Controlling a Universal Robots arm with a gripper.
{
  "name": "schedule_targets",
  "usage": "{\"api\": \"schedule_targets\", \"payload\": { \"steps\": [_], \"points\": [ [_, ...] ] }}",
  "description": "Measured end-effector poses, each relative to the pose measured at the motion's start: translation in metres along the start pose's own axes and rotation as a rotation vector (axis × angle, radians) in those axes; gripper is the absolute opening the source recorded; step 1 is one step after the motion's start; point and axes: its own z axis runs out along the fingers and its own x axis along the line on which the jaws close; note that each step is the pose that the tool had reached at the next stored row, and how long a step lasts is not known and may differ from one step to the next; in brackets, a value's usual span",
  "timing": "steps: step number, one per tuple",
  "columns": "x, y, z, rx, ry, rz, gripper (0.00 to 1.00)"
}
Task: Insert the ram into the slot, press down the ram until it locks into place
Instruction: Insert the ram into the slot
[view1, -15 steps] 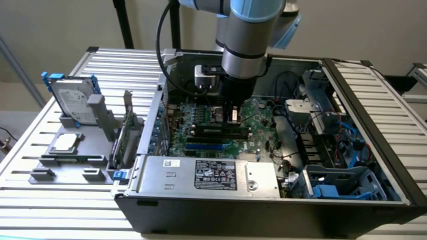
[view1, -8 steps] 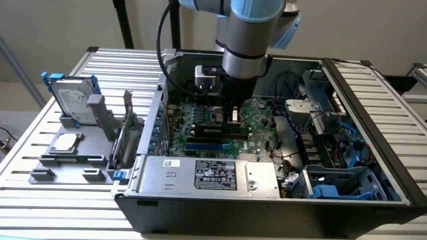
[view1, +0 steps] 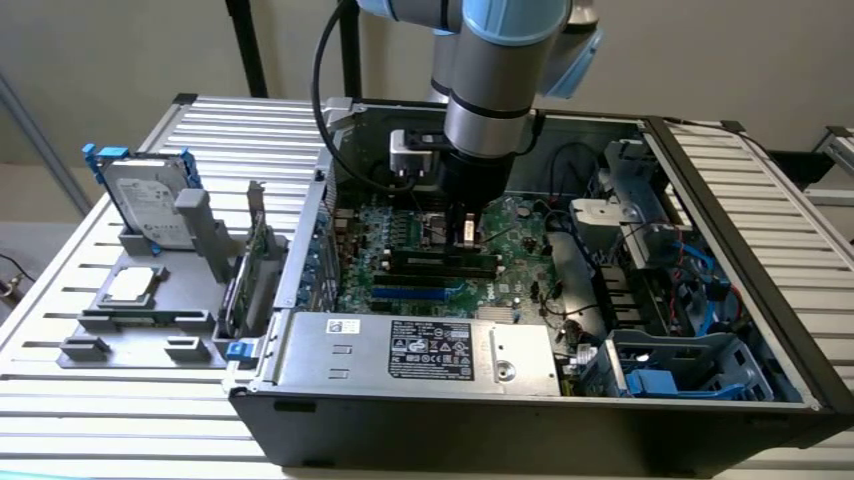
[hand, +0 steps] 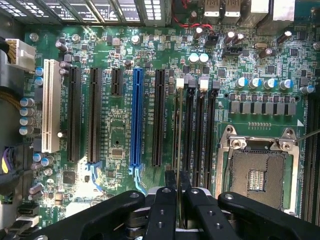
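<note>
One robot arm (view1: 487, 90) reaches down into an open computer case (view1: 747, 230) lying on a slatted desk (view1: 240, 115), partway through fitting a memory stick. The insertion step appears to be in hand, with the pressing down not yet begun.

Near the gripper (hand: 178, 187), at the case's front edge, sits the power supply (view1: 334, 350). It carries a white sticker and a black label (view1: 430, 350), both too small to read. Off on the desk, well away from the gripper, a hard drive (view1: 144, 205) stands in a grey holder, and its label is also unreadable.

Beneath the gripper lies the green motherboard (hand: 117, 125), its fine white print too small to make out. The bare processor socket (hand: 257, 177) lies beside the gripper, and a long blue connector (hand: 136, 120) lies on the other side.

The gripper stands narrow, its fingers pinched on the ram (hand: 178, 145), which is held edge-down. The ram seems lined up over the slot (hand: 180, 86), the one with the white end latch in the row of memory slots (hand: 201, 135). How close it hangs to that slot cannot be told.

Seating it would seem to call for a straight descent with the edge square to the slot, then even pressure until both latches catch.
</note>
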Motion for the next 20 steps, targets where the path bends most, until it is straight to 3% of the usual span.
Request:
{"api": "schedule_targets", "payload": {
  "steps": [20],
  "points": [
    [0.0,-0.0013,0.0017,-0.001,-0.0035,0.01,0.13]
  ]
}}
